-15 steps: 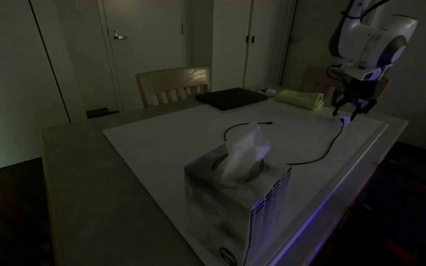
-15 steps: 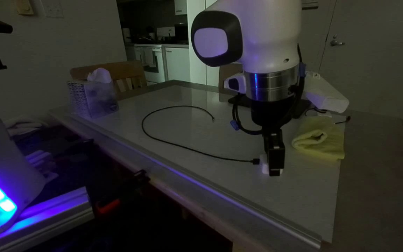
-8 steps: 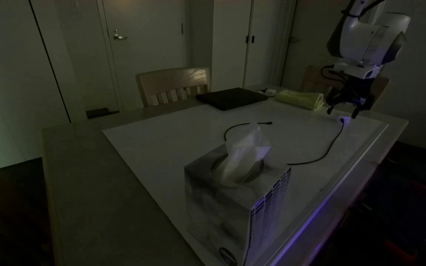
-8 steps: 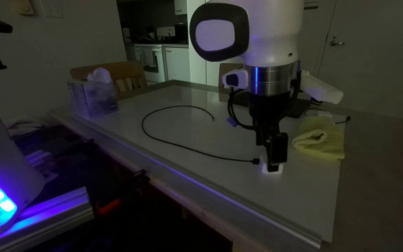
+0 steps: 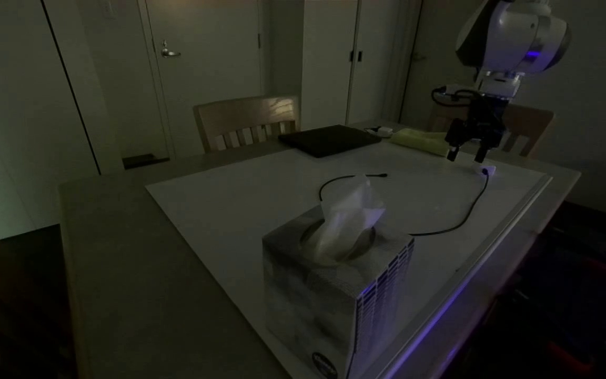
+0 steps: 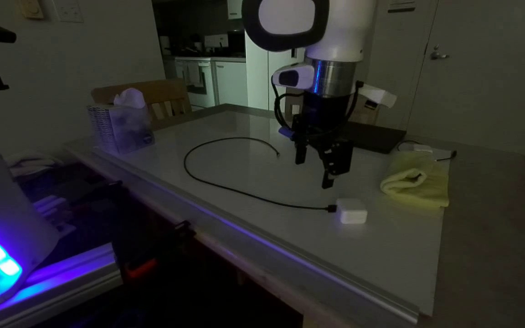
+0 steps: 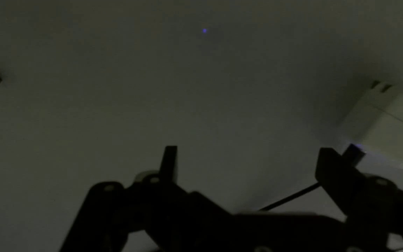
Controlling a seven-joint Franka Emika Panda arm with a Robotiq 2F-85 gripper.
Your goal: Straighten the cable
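Under dim light, a wide table (image 5: 140, 273) fills much of the scene, a large part of its top covered by a flat white board (image 5: 261, 195). A white arm (image 6: 344, 38) with black trim reaches down over the board. Just beyond the table's edge stands a wooden chair (image 5: 248, 111), and near it a black slab (image 5: 332, 140) lies flat, partly on the board. A tissue box (image 5: 319, 295) stands upright on the board, a white tissue (image 5: 346, 223) poking from its top. A folded yellow cloth (image 6: 417, 180) lies at the board's border, near the slab. The black gripper (image 6: 314, 174) hangs above the board, released, its two fingers spread well apart. The cable (image 6: 253, 196), thin and black, lies on the board in a broad curve, not yet straight, with one end loose and the other end touching a small white block (image 6: 352, 211). In an exterior view, the tissue box hides the cable's middle stretch. In the wrist view, the cable passes behind one finger on its way to the block, which sits to the right, near that finger but apart from it.
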